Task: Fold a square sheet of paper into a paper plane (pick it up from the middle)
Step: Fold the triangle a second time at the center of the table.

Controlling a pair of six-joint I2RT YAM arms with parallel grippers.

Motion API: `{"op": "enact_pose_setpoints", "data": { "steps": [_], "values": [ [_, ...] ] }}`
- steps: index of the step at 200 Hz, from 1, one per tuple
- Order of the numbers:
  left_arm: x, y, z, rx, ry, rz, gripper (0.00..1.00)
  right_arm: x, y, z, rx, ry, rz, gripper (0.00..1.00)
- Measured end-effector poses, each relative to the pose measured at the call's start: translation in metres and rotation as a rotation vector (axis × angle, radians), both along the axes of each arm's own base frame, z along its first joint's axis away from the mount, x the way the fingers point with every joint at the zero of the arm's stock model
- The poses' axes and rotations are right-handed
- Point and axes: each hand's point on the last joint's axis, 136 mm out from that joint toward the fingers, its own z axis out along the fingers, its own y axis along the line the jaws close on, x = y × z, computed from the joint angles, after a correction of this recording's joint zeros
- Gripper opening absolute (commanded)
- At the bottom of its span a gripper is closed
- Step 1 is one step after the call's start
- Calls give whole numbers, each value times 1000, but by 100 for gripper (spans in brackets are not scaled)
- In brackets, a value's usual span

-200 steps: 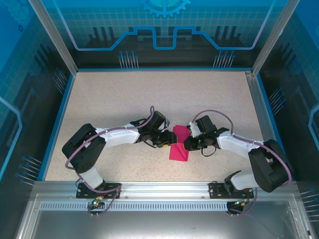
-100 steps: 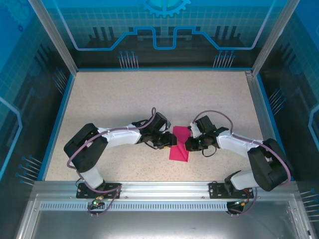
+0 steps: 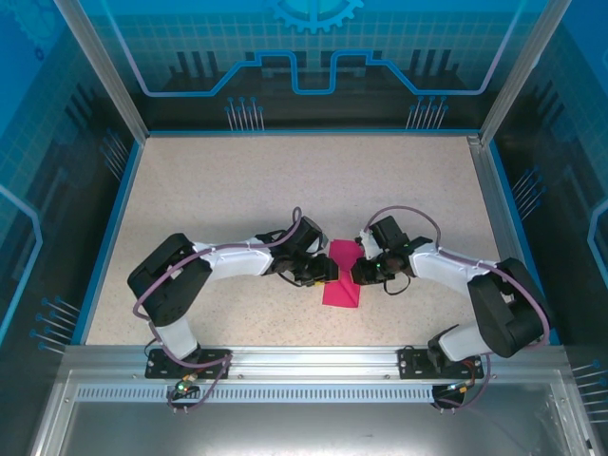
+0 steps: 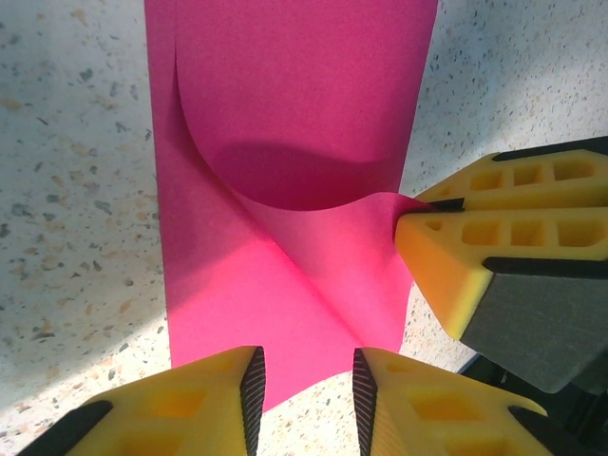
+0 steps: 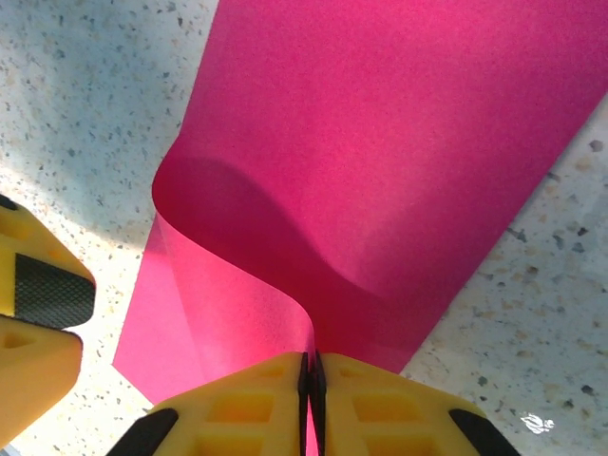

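Right wrist view: pinching one edge of the pink paper (image 5: 399,142) tight with the right pincer (image 5: 312,366), curling it up. Hanging open at the other side with the left pincer (image 4: 304,380). Otherwise lying flat on the speckled surface (image 4: 57,190). Barely begun, by the look: no pointed plane shape yet.

Our two grippers meet at the pink paper in the middle of the counter (image 3: 285,180).

We see the left gripper (image 3: 326,273) reaching in from the left and the right gripper (image 3: 357,275) from the right, both low against the square sheet of paper (image 3: 340,291) that lies between them, nearer the near edge of the speckled counter than the far one. From up here the magenta sheet looks longer than wide, running near to far, its near end poking out past both grippers. Each arm bends outward at the elbow towards its base on the metal rail (image 3: 304,366). Blue panels (image 3: 313,57) wall the far side.
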Motion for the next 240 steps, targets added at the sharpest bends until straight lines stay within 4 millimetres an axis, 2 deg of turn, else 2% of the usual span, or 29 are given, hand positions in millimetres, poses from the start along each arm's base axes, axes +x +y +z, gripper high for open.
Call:
{"op": "enact_pose_setpoints", "data": {
  "steps": [133, 240],
  "values": [
    [3, -8, 5, -18, -10, -2, 31, 4, -2, -7, -37, 13, 12, 14],
    [15, -19, 5, -51, 3, 46, 26, 4, -3, -9, -50, 24, 10, 14]
  ]
}}
